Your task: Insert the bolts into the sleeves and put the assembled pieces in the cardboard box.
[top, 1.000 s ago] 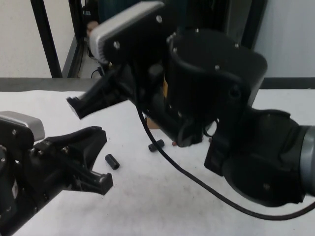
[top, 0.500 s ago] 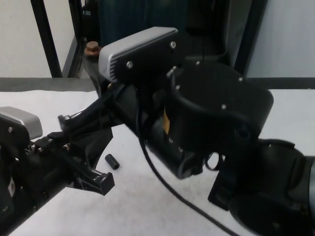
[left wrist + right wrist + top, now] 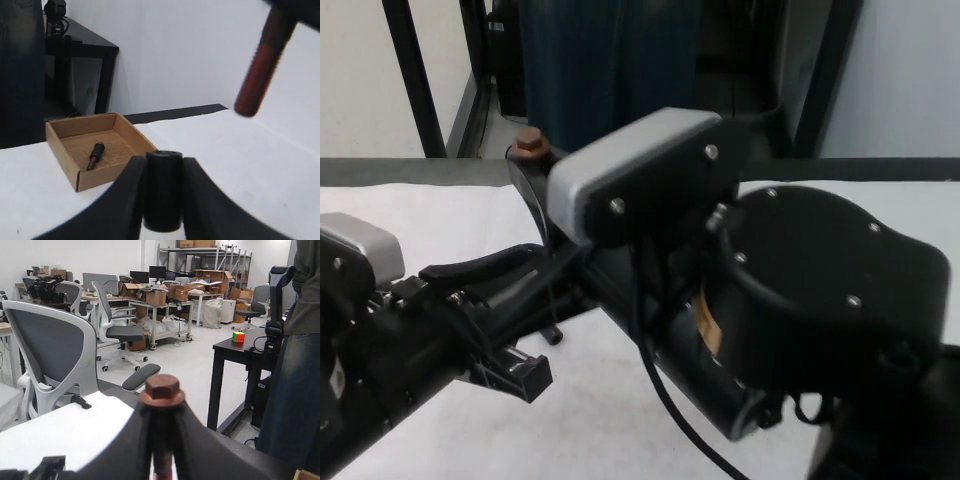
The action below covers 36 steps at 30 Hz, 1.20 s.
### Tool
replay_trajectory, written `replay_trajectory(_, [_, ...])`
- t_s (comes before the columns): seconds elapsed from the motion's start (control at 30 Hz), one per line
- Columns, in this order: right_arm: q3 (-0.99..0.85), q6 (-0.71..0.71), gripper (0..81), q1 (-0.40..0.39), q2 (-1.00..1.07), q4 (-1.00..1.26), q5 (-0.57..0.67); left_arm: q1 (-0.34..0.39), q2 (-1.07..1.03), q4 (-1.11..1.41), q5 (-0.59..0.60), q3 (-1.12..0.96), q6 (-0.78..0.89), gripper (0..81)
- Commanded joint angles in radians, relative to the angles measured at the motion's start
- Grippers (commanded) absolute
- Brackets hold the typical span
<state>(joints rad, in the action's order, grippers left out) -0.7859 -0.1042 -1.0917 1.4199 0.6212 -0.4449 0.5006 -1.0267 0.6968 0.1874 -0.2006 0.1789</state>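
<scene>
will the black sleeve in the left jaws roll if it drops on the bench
Probably: the sleeve looks like a smooth plain cylinder, so on its side little would stop it. It seems rigid, undeformed between the left gripper's jaws. Its smooth surface may be slippery in a loose grip.

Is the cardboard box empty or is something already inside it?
Not empty: the cardboard box holds one piece, black with a reddish end, lying on its floor.

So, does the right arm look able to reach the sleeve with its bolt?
Probably yes: the sleeve sits upright in the left gripper, top uncovered, nothing between it and the bolt.
</scene>
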Motion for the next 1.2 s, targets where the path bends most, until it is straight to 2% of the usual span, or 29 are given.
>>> replay_trajectory(0.0, [0.021, -0.009, 0.3, -0.003, -0.026, 0.027, 0.005, 0.0, 0.051, 0.027, 0.058, -0.001, 0.0, 0.8])
replay_trajectory(0.3, [0.021, -0.009, 0.3, -0.014, -0.026, 0.058, 0.02, 0.0, 0.072, 0.027, 0.13, -0.001, 0.0, 0.8])
replay_trajectory(0.93, [0.018, -0.031, 0.3, -0.013, -0.026, 0.068, 0.02, 0.0, 0.072, 0.05, 0.137, -0.001, -0.03, 0.8])
replay_trajectory(1.17, [0.018, 0.035, 0.3, -0.013, -0.026, 0.048, 0.024, 0.0, 0.091, 0.069, 0.16, -0.001, -0.03, 0.8])
